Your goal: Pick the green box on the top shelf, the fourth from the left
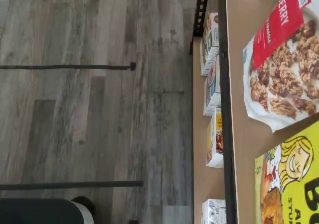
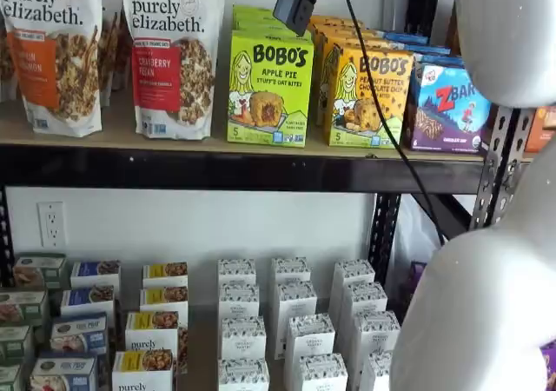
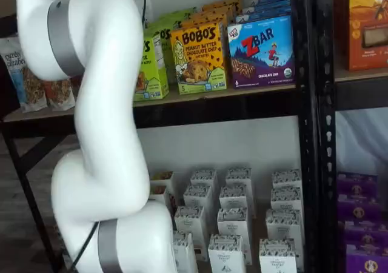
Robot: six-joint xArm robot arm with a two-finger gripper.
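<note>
Well, closest to the cameras is the white arm (image 3: 97,133), folded in an S in front of the rack and blocking much of both shelf views. From its upper end the gripper (image 2: 298,0) hangs at the top of a shelf view with its cable (image 2: 373,87) trailing down beside it. I see only dark finger shapes there, side-on. I take the jaws as spread wide and empty, since no carton sits between them. They hover just above and slightly in front of the green box (image 2: 269,87), not touching it.

That Bobo's Apple Pie box stands upright at the front edge of the top shelf (image 2: 261,169), face out, and its printed front also shows in the wrist view (image 1: 289,184). It sits between the Purely Elizabeth cranberry pecan bag (image 2: 174,56) and the yellow-orange Bobo's peanut butter box (image 2: 369,96), both just beside it. More green cartons line up behind it.

I judge it light, a thin cardboard carton of wrapped bites: stiff enough along its edges, but the broad faces would dent under a hard squeeze, and the glossy print looks slick. I would take it across the narrow side walls near the top. The gaps to its neighbours look slim, so the fingers need careful centring.
</note>
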